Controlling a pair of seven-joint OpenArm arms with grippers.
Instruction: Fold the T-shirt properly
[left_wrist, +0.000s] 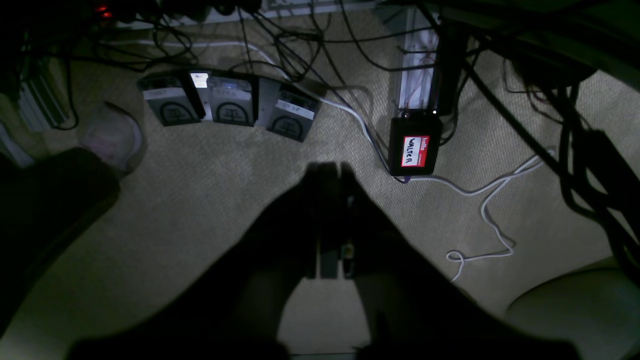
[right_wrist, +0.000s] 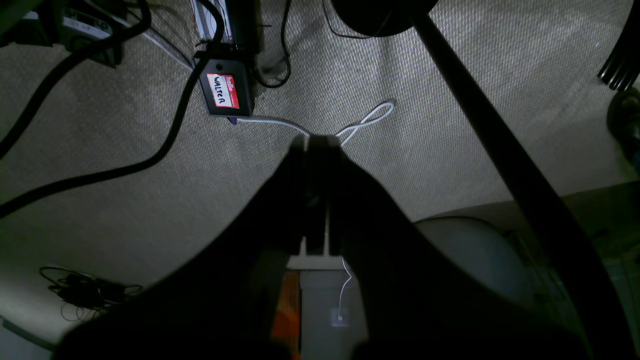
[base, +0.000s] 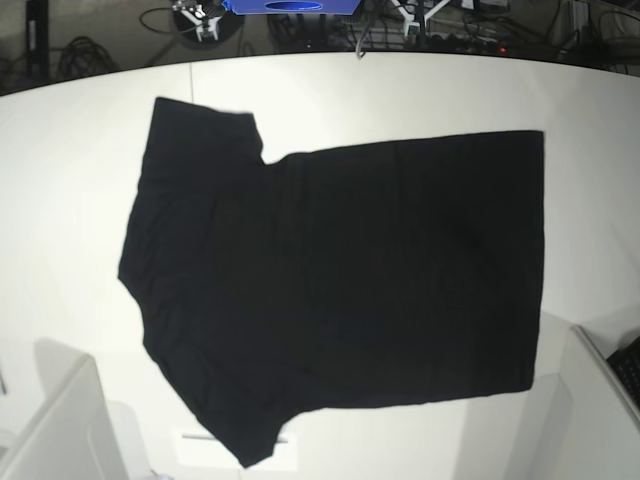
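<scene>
The black T-shirt (base: 340, 290) lay spread flat on the white table (base: 80, 130), plain side up, sleeves toward the base view's left and hem toward its right. Neither arm reached over it. The right gripper (right_wrist: 317, 142) hung clenched and empty above carpet (right_wrist: 125, 210) near a "Walter" labelled box (right_wrist: 225, 90); the left gripper (left_wrist: 332, 170) was likewise clenched, empty, near three foot pedals (left_wrist: 230, 102).

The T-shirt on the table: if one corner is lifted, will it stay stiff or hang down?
The T-shirt lies flat as thin cloth with soft wrinkles, so it would probably droop and fold. It looks light for its spread. On the smooth white table it may slide and bunch when pushed.
</scene>
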